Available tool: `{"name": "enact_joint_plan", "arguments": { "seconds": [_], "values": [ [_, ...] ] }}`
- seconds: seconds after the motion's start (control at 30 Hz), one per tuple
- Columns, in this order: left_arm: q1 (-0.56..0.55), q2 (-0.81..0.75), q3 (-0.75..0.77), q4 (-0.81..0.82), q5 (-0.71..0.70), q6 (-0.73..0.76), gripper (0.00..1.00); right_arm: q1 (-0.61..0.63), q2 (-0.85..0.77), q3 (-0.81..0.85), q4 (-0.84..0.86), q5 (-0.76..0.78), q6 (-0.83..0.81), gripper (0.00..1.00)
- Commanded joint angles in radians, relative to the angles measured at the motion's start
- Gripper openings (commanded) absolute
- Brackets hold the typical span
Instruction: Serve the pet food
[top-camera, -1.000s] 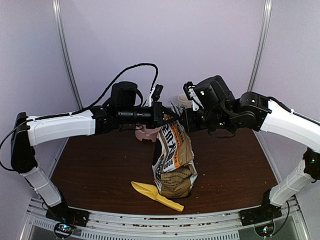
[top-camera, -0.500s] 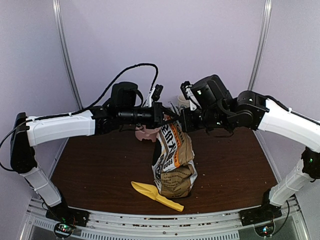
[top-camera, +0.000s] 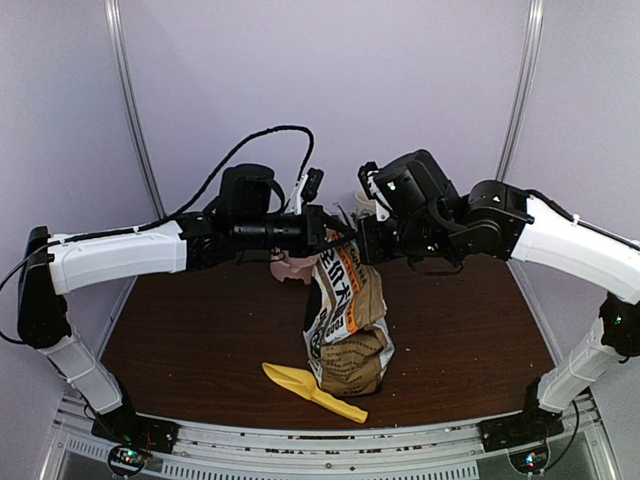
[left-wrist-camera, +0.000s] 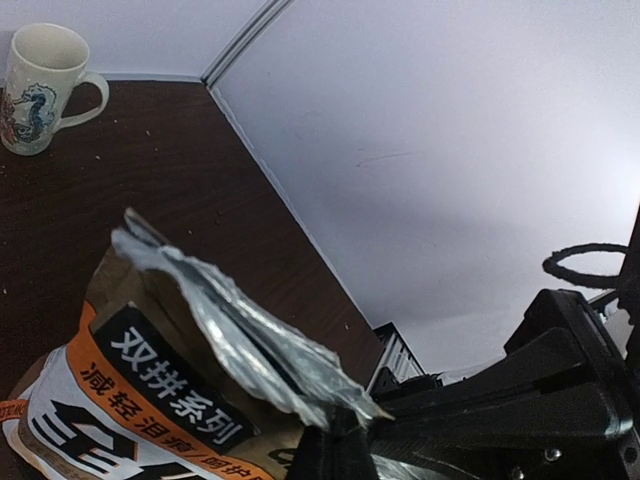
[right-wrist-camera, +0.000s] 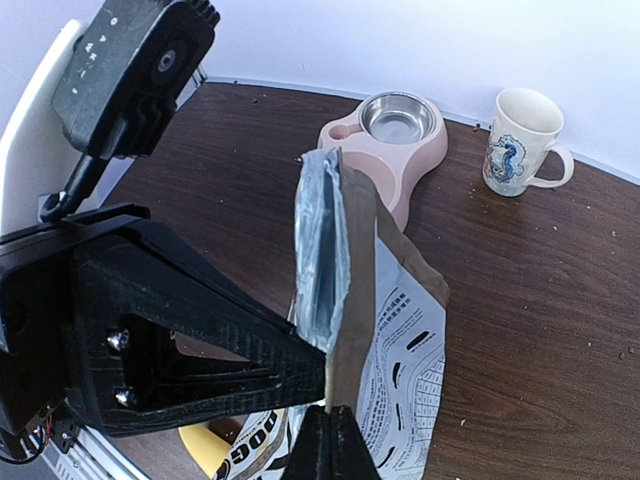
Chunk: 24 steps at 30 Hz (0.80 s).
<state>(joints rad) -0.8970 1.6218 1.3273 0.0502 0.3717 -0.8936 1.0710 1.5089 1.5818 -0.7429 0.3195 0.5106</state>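
One bag (top-camera: 345, 320), left pincer (left-wrist-camera: 340, 445), right pincer (right-wrist-camera: 328, 440) gripping

The pet food itself is out of sight: no heap of reddish-brown pellets shows in any view. The printed bag (top-camera: 347, 320) hangs upright directly beneath the two tools, its foil-lined mouth pressed flat. The left gripper (left-wrist-camera: 340, 440) pinches one side of the mouth and the right gripper (right-wrist-camera: 330, 440) the other, so its contents stay hidden. A few tiny pale crumbs (left-wrist-camera: 148, 132) lie on the table beyond the fingertips, too small to identify as kibble.
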Motion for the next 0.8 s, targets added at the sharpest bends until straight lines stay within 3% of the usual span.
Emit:
{"name": "enact_joint_plan", "arguments": {
  "seconds": [0.0,0.53,0.77],
  "values": [
    [0.018,-0.080,-0.012,0.017,-0.072,0.046,0.00,-0.026,0.026,0.014,-0.165,0.175,0.028,0.00],
    [0.018,-0.074,0.012,-0.025,-0.064,0.063,0.00,-0.032,0.019,0.017,-0.139,0.150,0.016,0.00],
    [0.027,-0.075,0.174,-0.368,-0.132,0.222,0.00,-0.051,0.008,0.085,-0.259,0.260,0.016,0.00]
  ]
}}
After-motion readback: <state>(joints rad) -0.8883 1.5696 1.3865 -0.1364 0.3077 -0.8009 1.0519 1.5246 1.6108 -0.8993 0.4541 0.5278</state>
